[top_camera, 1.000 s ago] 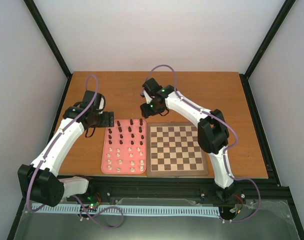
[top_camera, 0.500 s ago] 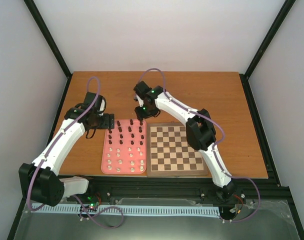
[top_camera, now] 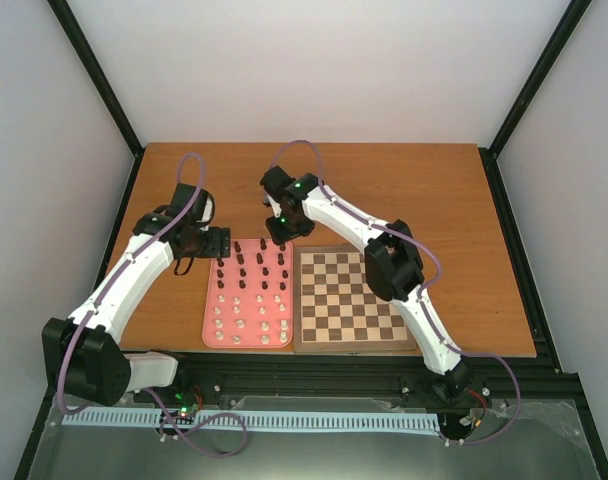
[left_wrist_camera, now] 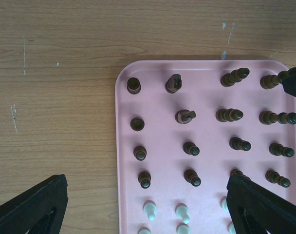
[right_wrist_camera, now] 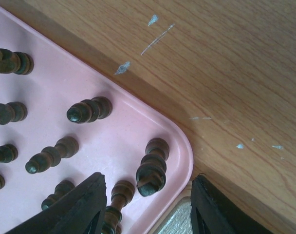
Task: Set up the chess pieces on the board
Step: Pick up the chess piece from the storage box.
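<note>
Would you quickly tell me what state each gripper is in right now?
Left gripper: open, empty.
Right gripper: open, straddling a dark chess piece, not gripping.

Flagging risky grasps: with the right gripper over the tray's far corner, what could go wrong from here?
The right gripper straddles the corner dark piece, but one finger sits nearly against a neighbouring piece and may topple it on closing. The piece stands by the pink tray's rim; a slipped pinch could knock it off.
</note>
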Available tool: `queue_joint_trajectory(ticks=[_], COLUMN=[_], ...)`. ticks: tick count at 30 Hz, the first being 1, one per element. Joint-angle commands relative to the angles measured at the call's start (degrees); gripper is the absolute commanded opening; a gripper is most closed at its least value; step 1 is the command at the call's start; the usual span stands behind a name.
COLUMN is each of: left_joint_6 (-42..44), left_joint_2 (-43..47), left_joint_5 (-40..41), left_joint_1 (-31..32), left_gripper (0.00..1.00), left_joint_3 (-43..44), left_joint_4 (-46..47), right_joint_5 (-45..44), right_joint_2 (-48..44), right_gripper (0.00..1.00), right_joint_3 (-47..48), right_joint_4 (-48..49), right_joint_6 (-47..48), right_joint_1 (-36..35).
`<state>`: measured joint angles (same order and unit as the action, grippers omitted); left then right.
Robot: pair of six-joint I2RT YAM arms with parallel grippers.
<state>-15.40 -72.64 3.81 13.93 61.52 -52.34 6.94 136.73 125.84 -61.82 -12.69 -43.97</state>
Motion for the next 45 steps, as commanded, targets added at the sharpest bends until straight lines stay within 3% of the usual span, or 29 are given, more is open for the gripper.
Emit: queue_joint_trajectory(ticks=[1,25,37,45], left_joint_6=[0.64,0.78,0.81,0.72], left_joint_2=[-0.77,-2.32,-2.98,-3.37], left_joint_5=[-0.04,0.50,0.43,0.15], left_joint_1=[-0.02,-0.07,-0.02,-0.10], left_gripper=[1.00,1.00,1.00,1.00], left_joint_3=[0.84,1.85,2.03,2.37], left_joint_4=[0.83,0.90,1.01,1.05], right_joint_5=[-1.18,-0.10,0.43,-1.35], right_joint_2=[2.46,6.30,5.66,-0.32], right_gripper=[0.47,0.33,0.04,0.03], right_joint_3=[3.18,7.03,7.14,6.75], right_joint_4=[-2.48,-3.78,-4.26,-4.29], right_joint_6=[0.47,2.02,3.41,3.25], right_joint_1=[-0.68,-0.68,-0.68,-0.64])
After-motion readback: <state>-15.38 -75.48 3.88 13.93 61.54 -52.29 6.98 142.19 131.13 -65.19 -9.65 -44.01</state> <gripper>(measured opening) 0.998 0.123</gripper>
